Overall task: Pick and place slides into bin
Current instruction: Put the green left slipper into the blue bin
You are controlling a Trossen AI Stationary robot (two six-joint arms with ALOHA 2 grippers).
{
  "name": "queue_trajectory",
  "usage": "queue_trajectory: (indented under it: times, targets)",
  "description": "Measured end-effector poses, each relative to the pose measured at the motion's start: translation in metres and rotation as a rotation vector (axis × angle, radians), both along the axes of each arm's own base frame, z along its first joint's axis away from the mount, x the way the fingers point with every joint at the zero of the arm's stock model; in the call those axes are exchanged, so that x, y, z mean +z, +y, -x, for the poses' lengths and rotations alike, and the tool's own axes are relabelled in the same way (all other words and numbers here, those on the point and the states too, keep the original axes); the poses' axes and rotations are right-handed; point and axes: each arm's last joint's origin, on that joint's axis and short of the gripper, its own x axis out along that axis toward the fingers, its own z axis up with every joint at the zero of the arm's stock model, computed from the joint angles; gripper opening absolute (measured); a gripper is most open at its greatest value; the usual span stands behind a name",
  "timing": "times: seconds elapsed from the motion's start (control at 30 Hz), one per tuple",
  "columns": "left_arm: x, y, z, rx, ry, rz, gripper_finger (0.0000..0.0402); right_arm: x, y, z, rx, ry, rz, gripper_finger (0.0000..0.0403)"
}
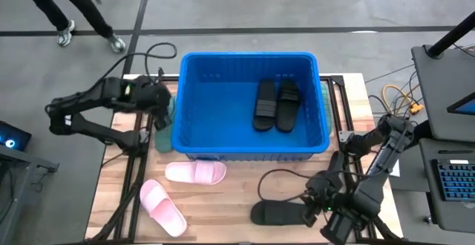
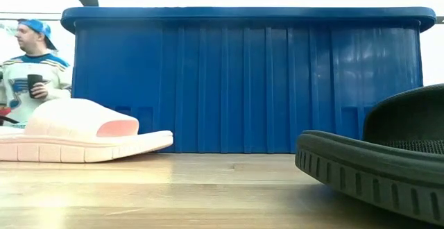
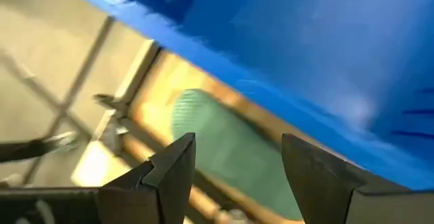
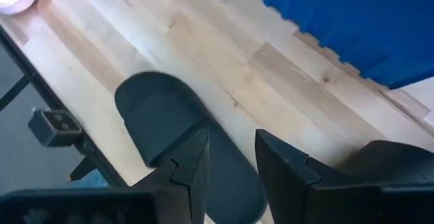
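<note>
No text, label, brand, number or sign can be read in any view

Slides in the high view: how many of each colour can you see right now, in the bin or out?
Black foam slides: 4, two inside the bright blue plastic bin, two outside it.
Light pink foam slides: 2, both on the table.
Sage green foam slides: 2, one beside the bin's left wall, one beside its right wall.
Total: 8
</note>
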Motion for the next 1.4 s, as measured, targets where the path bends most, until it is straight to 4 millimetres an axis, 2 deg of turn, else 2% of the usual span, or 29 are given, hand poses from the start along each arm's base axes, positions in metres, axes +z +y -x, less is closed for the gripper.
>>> queue_trajectory:
  times: [0.1,0.27,0.37,0.47,0.6,0.77,0.87,0.97,1.1,1.4]
  targets:
    - [-0.006,0.025,-0.003,0.008,0.047,-0.012,0.0202,0.000,-0.003,-0.005,-0.015,-0.002,-0.003,0.0107]
    - [-0.008,0.072,0.000,0.066,-0.107,0.005,0.0202,0.000,-0.006,-0.009,-0.005,0.013,-0.005,0.0108]
    - [-0.014,0.100,0.003,0.101,-0.204,0.078,0.0202,0.000,-0.006,-0.011,0.006,0.023,-0.020,0.0109]
    - [-0.026,0.125,0.009,0.141,-0.172,0.156,0.0202,0.000,-0.006,-0.012,-0.002,0.022,-0.033,0.0107]
    - [-0.049,0.159,0.009,0.306,-0.121,0.257,0.0202,0.000,-0.005,-0.011,0.002,0.050,-0.062,0.0105]
    - [-0.067,0.188,0.005,0.442,-0.107,0.279,0.0202,-0.001,-0.005,-0.012,0.004,0.079,-0.099,0.0107]
    - [-0.072,0.201,0.011,0.513,-0.122,0.261,0.0202,-0.001,-0.005,-0.013,-0.001,0.088,-0.114,0.0105]
    - [-0.076,0.212,0.027,0.584,-0.121,0.270,0.0202,-0.001,-0.006,-0.015,-0.008,0.101,-0.129,0.0102]
    - [-0.073,0.222,0.039,0.620,-0.252,0.298,0.0202,-0.001,-0.009,-0.018,-0.015,0.103,-0.127,0.0103]
    - [-0.071,0.235,0.039,0.809,-0.364,0.269,0.0202,0.003,-0.020,-0.025,0.028,0.122,-0.115,0.0101]
